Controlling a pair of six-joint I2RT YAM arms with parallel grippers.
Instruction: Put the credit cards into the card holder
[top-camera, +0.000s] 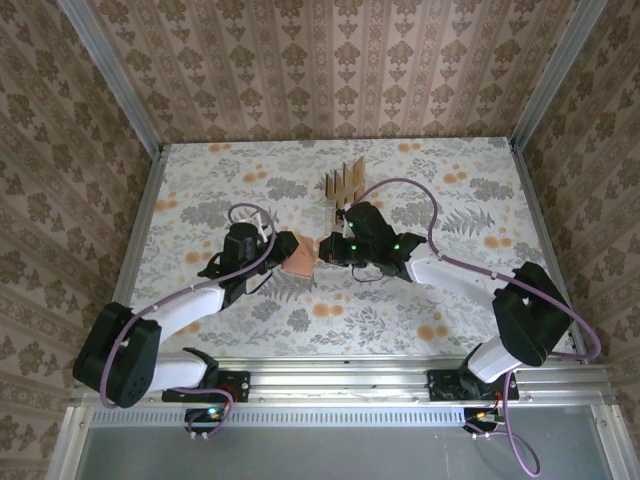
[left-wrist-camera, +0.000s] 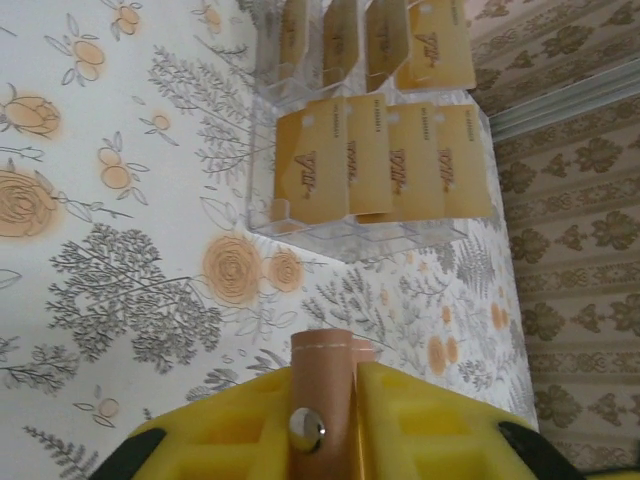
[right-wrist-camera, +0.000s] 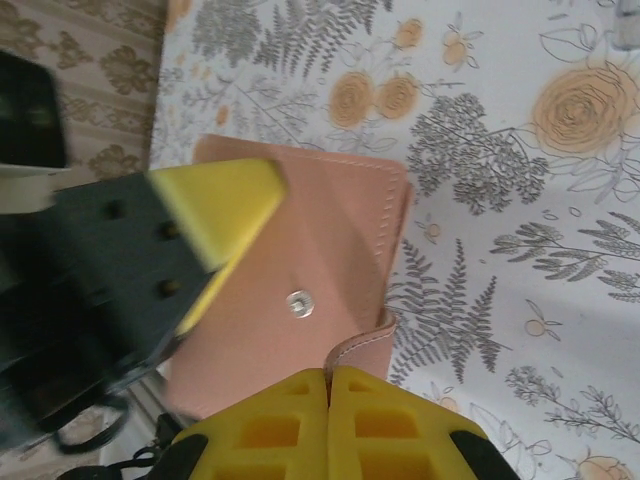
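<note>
The card holder is raised above mid-worktop, between both pincers and near the clear stand that carries the credit cards. The left pincer has its fingers narrowly apart with the holder's body edge between them; clamping cannot be confirmed. The right pincer is fully closed at the holder's edge, and whether it has a hold there is not determinable.

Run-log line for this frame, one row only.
left gripper: narrowly open around card holder edge | right gripper: shut at its flap, grip unclear | credit cards: upright in clear stand
</note>
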